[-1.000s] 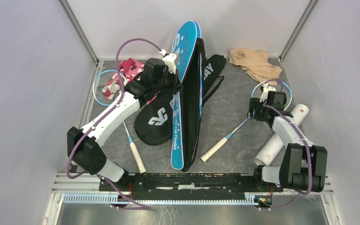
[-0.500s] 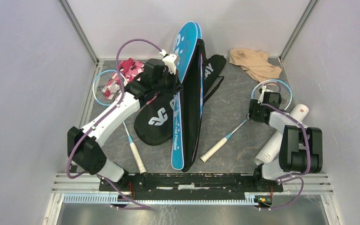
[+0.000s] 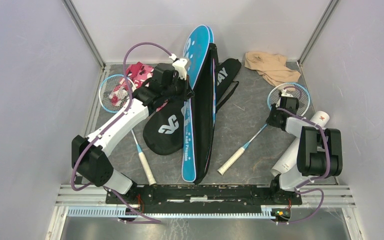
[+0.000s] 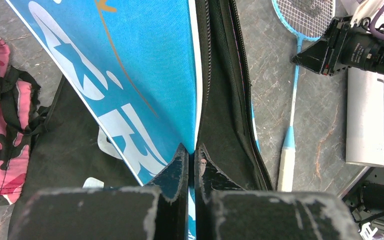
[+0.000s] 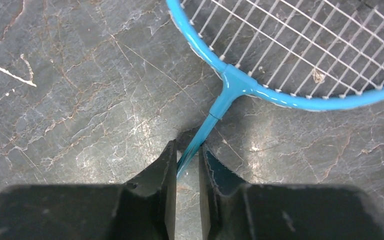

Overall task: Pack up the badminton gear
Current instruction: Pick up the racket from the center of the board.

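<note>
My left gripper [image 3: 187,92] [image 4: 191,155] is shut on the edge of the blue cover [image 3: 197,55] [image 4: 130,60] and holds it up on edge, its black inner side [image 3: 206,110] facing right. Partly under it lies the black cover [image 3: 167,130]. My right gripper [image 3: 272,120] [image 5: 188,145] sits low on the mat, its fingers shut on the thin shaft of a blue racket [image 3: 290,97] [image 5: 300,50] just below the head. A second racket [image 3: 115,92] lies at the left. The white tube [image 3: 300,145] [image 4: 365,120] lies under the right arm.
A pink camouflage cloth [image 3: 139,72] [image 4: 0,125] lies at the back left beside the left arm. A beige cloth [image 3: 270,67] is crumpled at the back right. Metal posts and white walls close in both sides.
My right gripper's jaws have closed from wide open onto the racket shaft, and the right arm has reached lower. The racket's handle shifted slightly. The left arm holds still.
</note>
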